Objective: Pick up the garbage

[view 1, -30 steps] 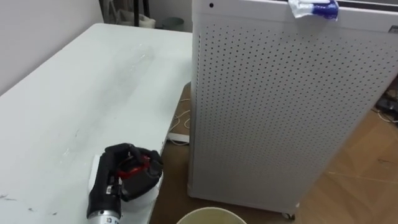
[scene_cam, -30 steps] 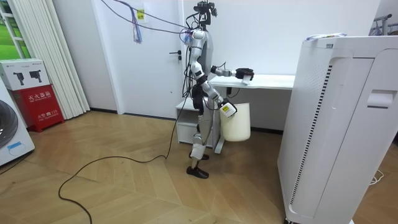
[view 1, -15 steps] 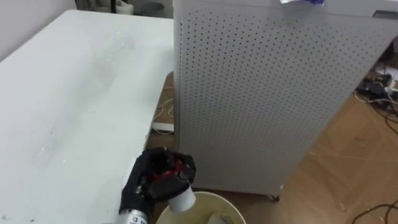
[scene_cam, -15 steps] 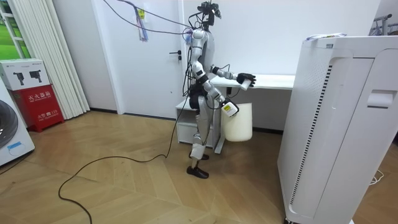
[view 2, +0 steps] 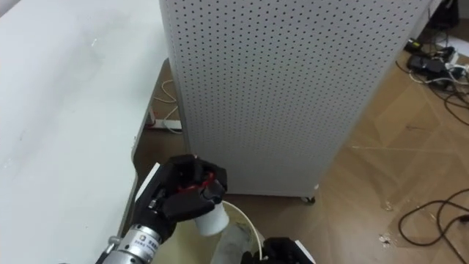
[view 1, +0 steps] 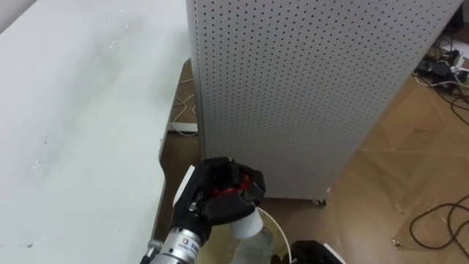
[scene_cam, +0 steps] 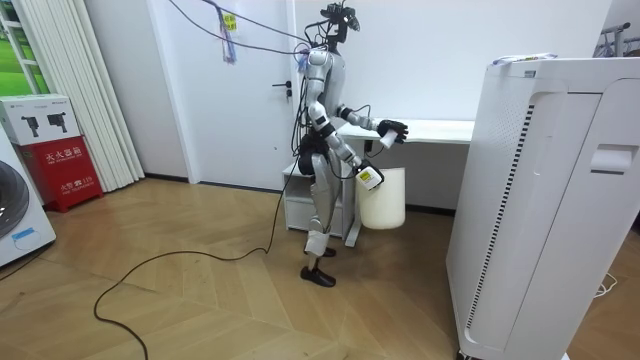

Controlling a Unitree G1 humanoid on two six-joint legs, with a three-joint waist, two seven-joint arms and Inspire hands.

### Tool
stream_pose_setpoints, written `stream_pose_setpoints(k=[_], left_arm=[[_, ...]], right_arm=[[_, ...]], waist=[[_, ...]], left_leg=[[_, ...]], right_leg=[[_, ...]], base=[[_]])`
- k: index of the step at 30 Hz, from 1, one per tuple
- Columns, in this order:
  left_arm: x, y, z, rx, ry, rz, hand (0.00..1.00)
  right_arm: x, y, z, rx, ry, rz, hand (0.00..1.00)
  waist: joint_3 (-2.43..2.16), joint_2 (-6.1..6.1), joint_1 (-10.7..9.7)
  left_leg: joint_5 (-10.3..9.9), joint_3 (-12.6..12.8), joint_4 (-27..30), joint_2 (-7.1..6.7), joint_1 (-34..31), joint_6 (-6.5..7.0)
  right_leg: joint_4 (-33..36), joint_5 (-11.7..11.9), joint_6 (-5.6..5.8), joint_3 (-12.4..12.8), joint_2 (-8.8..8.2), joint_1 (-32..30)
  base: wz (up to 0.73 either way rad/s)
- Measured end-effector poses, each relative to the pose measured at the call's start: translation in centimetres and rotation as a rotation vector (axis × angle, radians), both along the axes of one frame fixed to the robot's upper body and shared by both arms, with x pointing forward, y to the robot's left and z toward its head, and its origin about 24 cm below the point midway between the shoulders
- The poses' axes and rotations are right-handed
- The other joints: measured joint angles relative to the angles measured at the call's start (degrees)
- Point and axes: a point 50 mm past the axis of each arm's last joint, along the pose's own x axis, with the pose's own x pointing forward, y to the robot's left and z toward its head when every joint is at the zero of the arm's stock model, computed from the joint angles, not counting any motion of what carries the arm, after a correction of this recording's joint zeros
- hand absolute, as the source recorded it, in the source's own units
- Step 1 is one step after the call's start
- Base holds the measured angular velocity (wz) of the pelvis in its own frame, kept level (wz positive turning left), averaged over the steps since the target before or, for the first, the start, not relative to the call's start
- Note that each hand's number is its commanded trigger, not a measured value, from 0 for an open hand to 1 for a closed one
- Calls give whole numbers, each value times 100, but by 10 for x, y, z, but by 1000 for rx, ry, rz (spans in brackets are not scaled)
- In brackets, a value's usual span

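Above round bin (view 1: 281, 231), left hand (view 1: 223, 192) — clasping smooth white cup (view 1: 245, 224).

The surface (view 1: 73, 110) lies left of the perforated cabinet (view 1: 308, 81), with a power strip (view 1: 183, 128) on the floor (view 1: 396, 169) between them. Before the cabinet's near corner, just off the surface's edge, the left hand (view 1: 220, 192) has its fingers round a cup (view 1: 247, 224) above the bin (scene_cam: 382, 195). Cables (view 1: 432, 224) lie right of the cabinet.

A white container (view 1: 247, 224) half hidden by the left hand (view 1: 220, 194) and its curled fingers, bin (view 2: 248, 220) and right hand (view 2: 289, 251) cropped at 6 o'clock, perforated cabinet (view 1: 293, 88) cut off at 12 o'clock.
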Motion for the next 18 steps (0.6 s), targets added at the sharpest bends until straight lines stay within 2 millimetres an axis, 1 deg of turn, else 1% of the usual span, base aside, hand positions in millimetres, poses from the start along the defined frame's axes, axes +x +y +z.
stream_pose_setpoints(k=[5,7,13,15,18], left_arm=[[-2,-4,0,0,-3,-36,0],[-2,-4,0,2,-3,-39,0],[-2,-4,-1,4,-3,-42,0],[-3,-5,-1,6,-1,-46,0],[-3,-5,-2,9,-1,-49,0]], right_arm=[[1,-1,1,-3,-9,0,100],[1,-1,1,-2,-12,0,100],[0,-1,0,-7,-4,3,100],[-1,-3,-1,-20,0,-3,100],[-1,-6,-1,-27,1,1,100]], waist=[[-7,11,-9],[-16,28,-1],[-10,48,16],[-8,80,19],[-10,83,6]], left_leg=[[0,47,47,7,3,0],[0,46,45,8,8,0],[0,92,38,24,120,0],[0,112,32,23,130,0],[0,121,31,36,142,0]], right_leg=[[-15,0,0,-12,4,15],[-11,0,0,-17,-8,20],[-14,8,-14,-21,-3,116],[5,12,-17,-21,-10,109],[11,28,-30,-14,4,109]], base=[[-3],[0],[0],[-4],[-5]])
